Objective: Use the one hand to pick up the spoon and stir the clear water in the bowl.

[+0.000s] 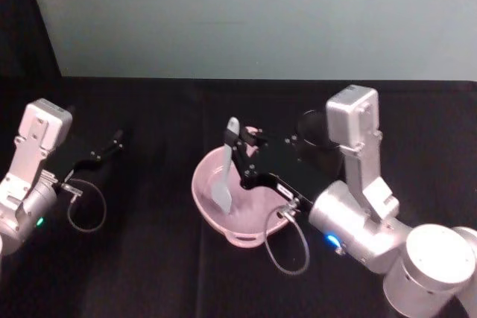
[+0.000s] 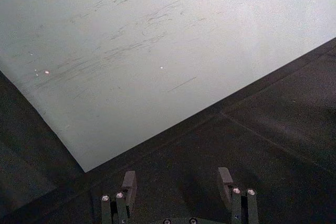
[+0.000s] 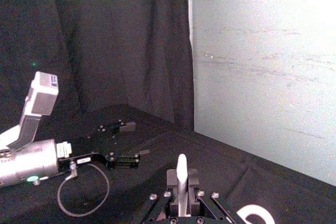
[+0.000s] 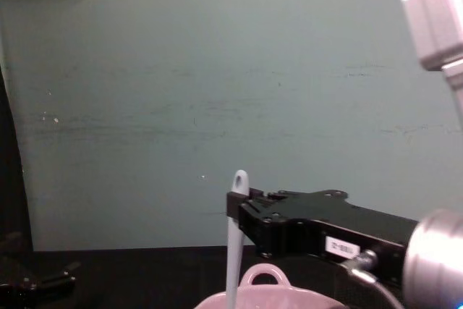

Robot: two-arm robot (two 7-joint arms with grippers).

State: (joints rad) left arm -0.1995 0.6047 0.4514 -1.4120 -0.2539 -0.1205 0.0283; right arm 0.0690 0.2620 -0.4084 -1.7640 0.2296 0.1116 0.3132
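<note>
**Stirring step: spoon held, blade in bowl**

My right hand [image 1: 240,141] is clamped on the spoon [image 1: 225,171] near its handle end; in the chest view the small hole at the top stands just above my fingers. The spoon hangs close to upright, tilted slightly, with its flat blade down inside the bowl [image 1: 207,200]. The bowl sits on the black counter [image 1: 134,273] in front of me, loop handle [image 4: 262,274] toward the back wall in the chest view, and my right arm reaches over its right side. I cannot make out the water surface, so blade depth is a judgement: it looks low enough to be wetted.

My left hand [image 1: 102,151] is parked well off to the left on the counter, fingers apart, holding nothing (not needed for this step).

Notes for doing the stir well:

- Keep the grip firm. The handle is slim and smooth and could pivot between the pads if the blade drags.
- Sweep small circles, staying off the bowl wall. The bowl looks light and glossy, so a push on the rim would likely slide it or slop water out.
- Hold height constant, blade off the bottom.
- Move slowly; the flat blade shoves much water broadside.
- Watch the grey cable [image 1: 287,247] hanging near the bowl's near rim.
</note>
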